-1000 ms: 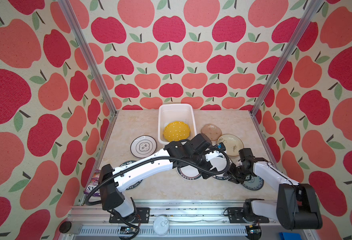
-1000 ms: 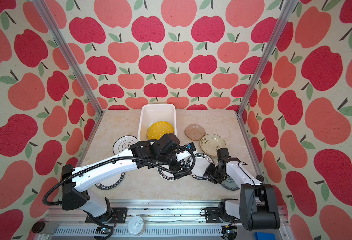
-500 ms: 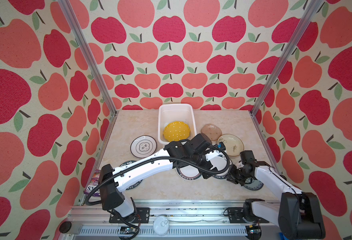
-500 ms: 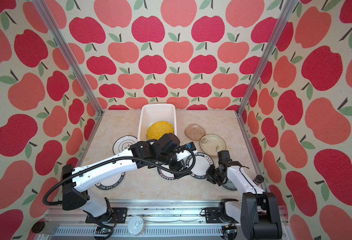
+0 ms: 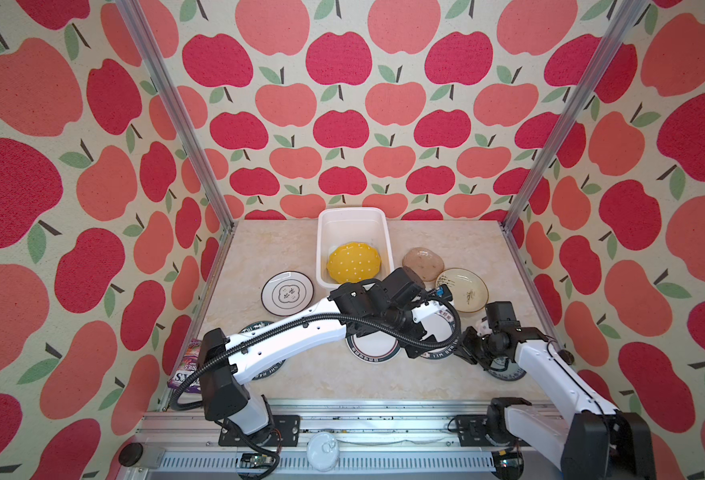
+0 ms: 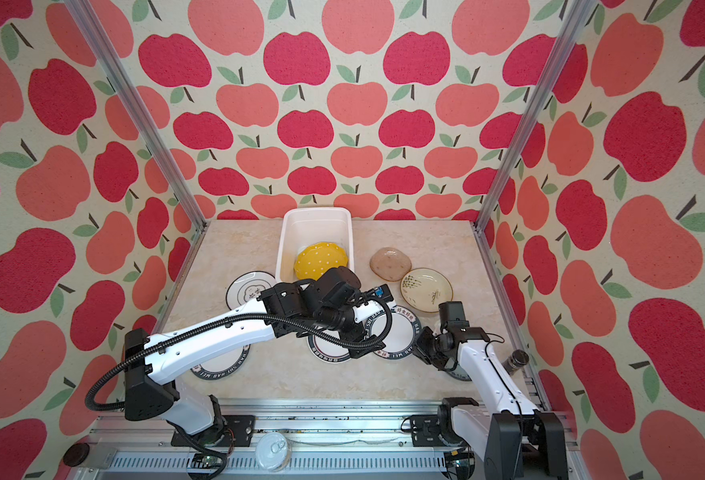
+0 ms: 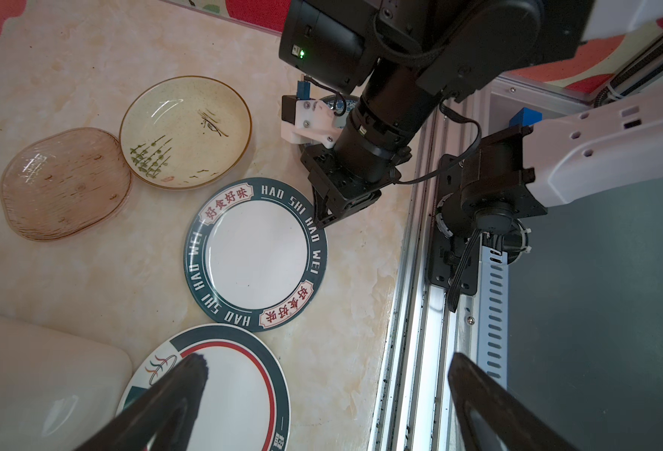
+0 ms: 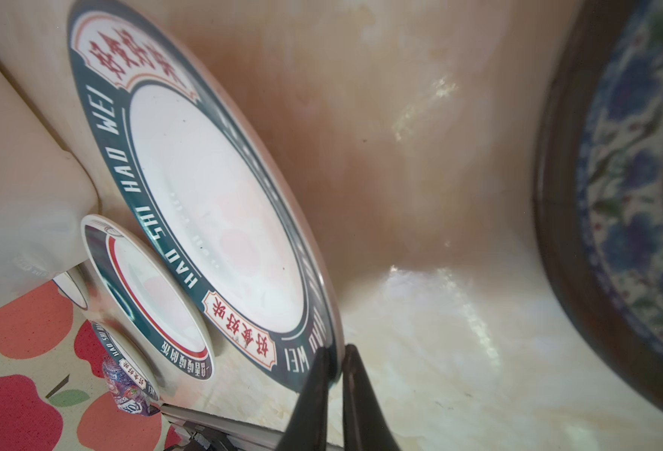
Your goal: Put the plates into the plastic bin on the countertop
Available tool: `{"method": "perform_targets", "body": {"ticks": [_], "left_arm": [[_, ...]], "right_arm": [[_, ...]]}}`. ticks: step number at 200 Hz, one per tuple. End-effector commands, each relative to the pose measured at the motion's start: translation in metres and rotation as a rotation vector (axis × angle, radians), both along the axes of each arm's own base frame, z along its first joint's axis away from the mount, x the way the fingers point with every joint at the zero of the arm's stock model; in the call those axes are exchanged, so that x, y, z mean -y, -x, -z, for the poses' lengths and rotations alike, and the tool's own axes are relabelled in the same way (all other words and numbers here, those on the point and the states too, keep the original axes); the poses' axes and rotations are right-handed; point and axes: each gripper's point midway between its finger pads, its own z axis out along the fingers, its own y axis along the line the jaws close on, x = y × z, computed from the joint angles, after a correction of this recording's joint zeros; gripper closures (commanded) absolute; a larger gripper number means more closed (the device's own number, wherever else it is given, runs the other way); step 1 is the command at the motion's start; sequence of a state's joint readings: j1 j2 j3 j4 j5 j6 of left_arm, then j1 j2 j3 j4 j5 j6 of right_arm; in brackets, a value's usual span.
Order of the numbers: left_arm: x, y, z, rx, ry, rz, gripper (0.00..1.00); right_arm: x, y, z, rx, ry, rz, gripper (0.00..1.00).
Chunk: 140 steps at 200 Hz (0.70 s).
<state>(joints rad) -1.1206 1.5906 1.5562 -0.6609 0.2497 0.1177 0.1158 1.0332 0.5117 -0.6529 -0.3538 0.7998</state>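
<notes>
The lettered plate [image 7: 257, 254] lies on the tabletop [image 7: 87, 273] with its rim now pinched between your right jaws. A second ago those jaws stood apart at that edge, so the grasp has only just been made; I judge the lift comes next. The blue plate [image 8: 626, 195] sits just beside the right jaws, on the side away from the held plate. Your left jaws stand wide apart and empty over the red-ringed plate [image 7: 220, 390], just beside the held one. The bin [image 5: 388, 249], with a yellow plate [image 5: 354, 266] inside, lies beyond the held plate from the right jaws. Your left arm crosses that path, so clear it first.
</notes>
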Motion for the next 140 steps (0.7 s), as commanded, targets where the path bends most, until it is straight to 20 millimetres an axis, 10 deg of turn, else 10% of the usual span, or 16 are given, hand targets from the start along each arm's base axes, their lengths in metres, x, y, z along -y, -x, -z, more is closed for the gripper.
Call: {"method": "perform_targets", "body": {"ticks": [1,140], "left_arm": [[-0.001,0.001,-0.003,0.002,0.013,-0.015,0.01],[0.000,0.001,0.003,-0.010,0.011,-0.020,0.01]], "right_arm": [[0.000,0.008,-0.005,-0.006,-0.001,0.008,0.90],[-0.023,-0.019,-0.045,0.166,0.050,-0.176,0.84]]}}
